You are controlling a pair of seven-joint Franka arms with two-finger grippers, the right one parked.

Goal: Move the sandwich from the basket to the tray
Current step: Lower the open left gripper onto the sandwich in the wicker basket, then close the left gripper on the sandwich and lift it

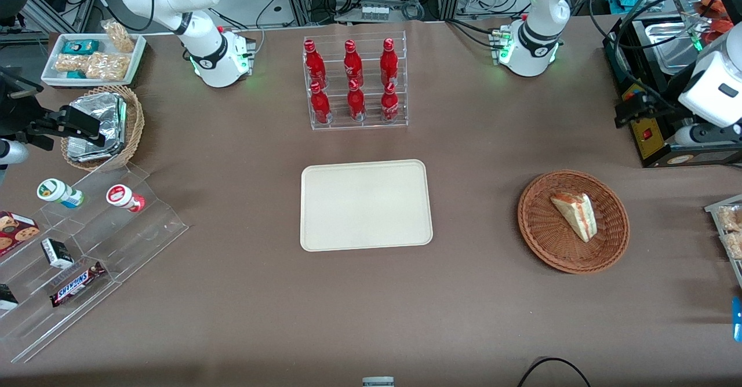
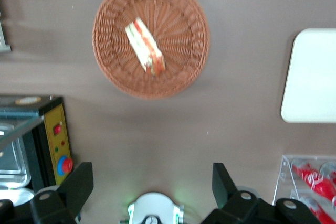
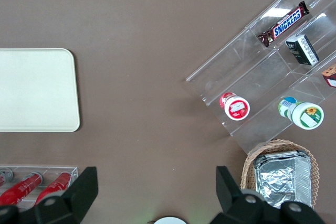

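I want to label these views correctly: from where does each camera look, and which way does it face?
Front view: high, facing both arms, above the tray.
Left wrist view: looks down on the sandwich in the basket; the open gripper shows, high above bare table.
Right wrist view: looks down on the snack shelves.
All share the tray.

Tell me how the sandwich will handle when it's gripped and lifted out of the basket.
The sandwich looks like soft white bread with layered filling, so it will probably squash under a firm grip. The layers may slide apart if pinched across the edges. It lies loose in the basket, likely light enough to shift when nudged. The open end effector hangs high above the table, away from it.
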